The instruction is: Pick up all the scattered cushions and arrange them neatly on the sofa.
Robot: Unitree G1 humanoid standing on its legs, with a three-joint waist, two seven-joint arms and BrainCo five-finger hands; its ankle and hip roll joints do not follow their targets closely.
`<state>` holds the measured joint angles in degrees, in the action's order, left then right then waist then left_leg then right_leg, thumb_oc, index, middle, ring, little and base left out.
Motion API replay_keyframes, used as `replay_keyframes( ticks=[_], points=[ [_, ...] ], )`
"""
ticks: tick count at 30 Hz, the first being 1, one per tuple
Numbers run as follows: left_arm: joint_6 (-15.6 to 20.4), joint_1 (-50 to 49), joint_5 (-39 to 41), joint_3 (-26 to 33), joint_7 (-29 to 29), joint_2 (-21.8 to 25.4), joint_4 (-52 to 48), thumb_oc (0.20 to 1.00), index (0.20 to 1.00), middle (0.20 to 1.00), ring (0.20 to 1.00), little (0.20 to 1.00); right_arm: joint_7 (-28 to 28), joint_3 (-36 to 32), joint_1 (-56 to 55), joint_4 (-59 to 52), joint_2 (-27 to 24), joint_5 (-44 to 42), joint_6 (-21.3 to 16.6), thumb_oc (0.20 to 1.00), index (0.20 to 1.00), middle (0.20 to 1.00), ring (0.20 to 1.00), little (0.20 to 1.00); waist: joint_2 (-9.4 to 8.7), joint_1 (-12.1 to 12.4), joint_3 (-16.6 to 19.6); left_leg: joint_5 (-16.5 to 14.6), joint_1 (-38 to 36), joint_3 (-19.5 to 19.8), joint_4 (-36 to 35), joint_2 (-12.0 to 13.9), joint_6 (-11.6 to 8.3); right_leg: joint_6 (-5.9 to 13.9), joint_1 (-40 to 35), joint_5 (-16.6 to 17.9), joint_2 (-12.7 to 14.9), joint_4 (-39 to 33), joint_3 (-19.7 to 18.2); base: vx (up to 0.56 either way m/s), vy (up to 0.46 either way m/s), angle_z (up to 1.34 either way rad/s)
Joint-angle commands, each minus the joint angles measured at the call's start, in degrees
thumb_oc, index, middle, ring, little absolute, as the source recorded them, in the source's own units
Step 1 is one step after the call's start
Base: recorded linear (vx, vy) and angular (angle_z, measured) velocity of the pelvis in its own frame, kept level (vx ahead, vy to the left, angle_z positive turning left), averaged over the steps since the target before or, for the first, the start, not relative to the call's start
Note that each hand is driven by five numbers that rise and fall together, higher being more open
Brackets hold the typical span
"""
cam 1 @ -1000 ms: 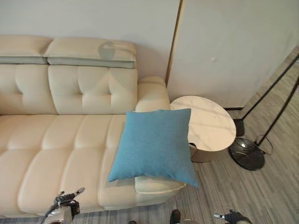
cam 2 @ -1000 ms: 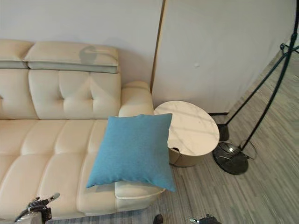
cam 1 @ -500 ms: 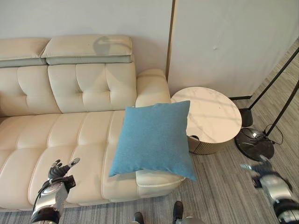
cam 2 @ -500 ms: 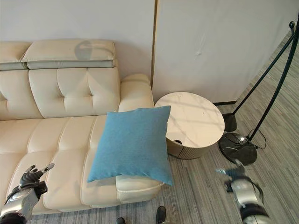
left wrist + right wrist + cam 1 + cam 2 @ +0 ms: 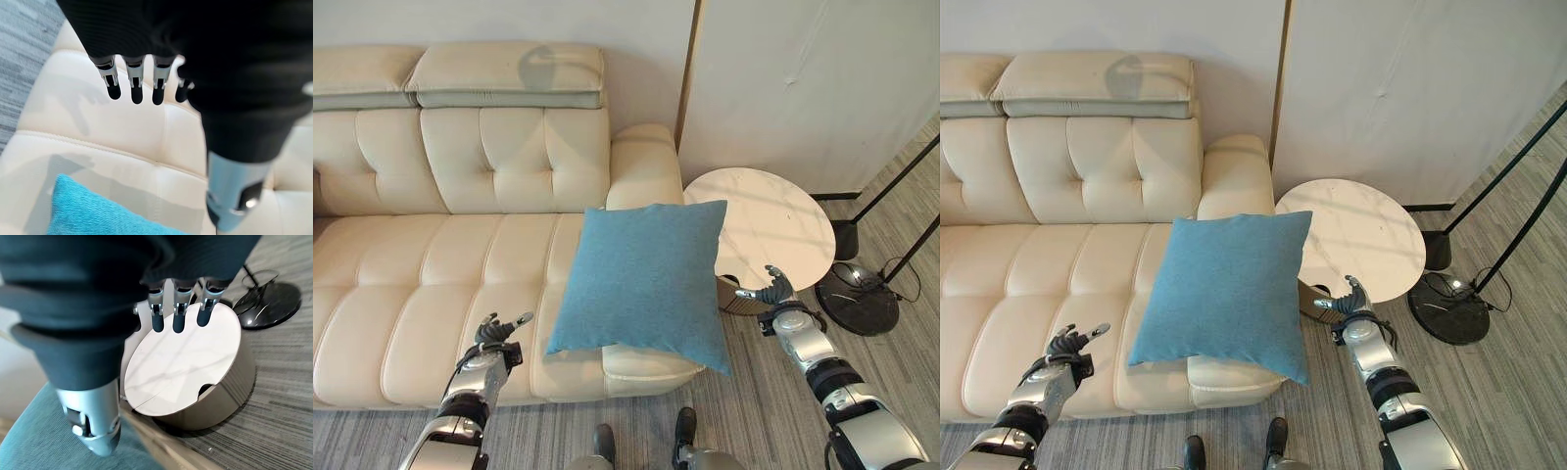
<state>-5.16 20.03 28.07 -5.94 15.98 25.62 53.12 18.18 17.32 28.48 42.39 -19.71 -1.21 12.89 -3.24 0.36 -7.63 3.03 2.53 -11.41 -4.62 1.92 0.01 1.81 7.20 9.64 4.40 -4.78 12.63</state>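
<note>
A blue square cushion (image 5: 644, 280) leans tilted on the right end of the cream sofa (image 5: 431, 264), overhanging the low front arm; a corner of the cushion (image 5: 93, 210) shows in the left wrist view. My left hand (image 5: 494, 336) hovers open over the seat's front, to the left of the cushion and apart from it. My right hand (image 5: 771, 294) is raised open just to the right of the cushion, in front of the round side table (image 5: 773, 235), holding nothing. The blue cushion (image 5: 29, 450) also lies below that hand's thumb in the right wrist view.
A round marble-topped side table (image 5: 1361, 240) stands right of the sofa arm. A black floor lamp base (image 5: 862, 299) with slanted poles sits further right on the grey striped floor. Wall panels stand behind. Open floor lies in front of the sofa.
The camera view has shifted. Both arms have risen into view: the left hand moved up and right toward the cushion, the right hand swung left from near the lamp base to beside the cushion.
</note>
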Motion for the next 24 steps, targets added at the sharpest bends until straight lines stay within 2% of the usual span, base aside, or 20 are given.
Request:
replay_keyframes(
  ticks=[1,5,12,14,21,24],
  points=[
    [2.69,9.50,-0.81,-3.27,2.07,1.14,3.05,1.000,1.000,1.000,1.000,1.000,2.78,0.93,8.14,1.51,1.18,-1.34,-2.16,1.000,1.000,1.000,1.000,1.000,-0.98,-0.41,-3.51,-2.71,1.87,2.45,-0.38,0.22,-1.44,4.79,-1.61,-6.81,1.70,-0.22,-0.75,-0.04,0.043,0.01],
    [2.87,13.10,-0.32,-5.72,2.47,0.27,4.43,1.000,1.000,1.000,1.000,1.000,3.70,2.49,10.17,1.17,4.33,-3.71,-2.90,1.000,1.000,1.000,1.000,1.000,-1.68,-0.91,-4.65,-2.41,3.40,2.31,-0.38,0.01,-1.22,4.83,0.20,-5.84,1.92,-0.22,-1.31,-0.04,0.045,-0.02],
    [2.67,13.37,0.41,-7.88,1.91,-2.44,3.79,1.000,1.000,1.000,1.000,1.000,4.13,4.34,7.95,-1.25,8.80,-7.38,-3.97,1.000,1.000,1.000,1.000,1.000,-2.17,-1.11,-5.48,-2.77,3.24,1.75,-0.38,-0.22,-1.00,4.90,0.35,-5.57,2.14,-0.22,-1.70,0.01,0.025,-0.03],
    [2.67,10.50,0.35,-8.21,1.10,-4.24,0.22,1.000,1.000,1.000,1.000,1.000,3.72,4.95,4.94,-7.90,9.95,-7.73,-4.39,1.000,1.000,1.000,1.000,1.000,-2.47,-1.23,-5.78,-3.15,2.64,1.30,-0.38,-0.23,-0.82,4.98,0.11,-5.36,2.28,-0.22,-2.06,0.00,0.000,0.00],
    [2.22,3.26,-0.43,-7.94,0.17,-8.08,-3.64,1.000,1.000,1.000,1.000,1.000,1.98,5.30,-2.73,-17.88,10.19,-4.23,-4.58,1.000,1.000,1.000,1.000,1.000,-3.02,-1.18,-5.05,-4.58,-0.23,0.45,-0.38,-0.15,-0.47,5.20,-2.21,-6.13,2.52,-0.22,-2.16,0.05,0.018,-0.09],
    [2.21,-0.59,-0.72,-7.53,0.14,-9.41,-7.41,1.000,1.000,1.000,1.000,1.000,0.86,3.87,-6.04,-23.33,8.18,-1.31,-4.17,1.000,1.000,1.000,1.000,1.000,-3.31,-1.14,-4.25,-5.30,-1.63,0.34,-0.38,-0.24,-0.27,5.50,-3.50,-6.48,2.73,-0.22,-1.88,0.06,0.028,-0.01]
  ],
)
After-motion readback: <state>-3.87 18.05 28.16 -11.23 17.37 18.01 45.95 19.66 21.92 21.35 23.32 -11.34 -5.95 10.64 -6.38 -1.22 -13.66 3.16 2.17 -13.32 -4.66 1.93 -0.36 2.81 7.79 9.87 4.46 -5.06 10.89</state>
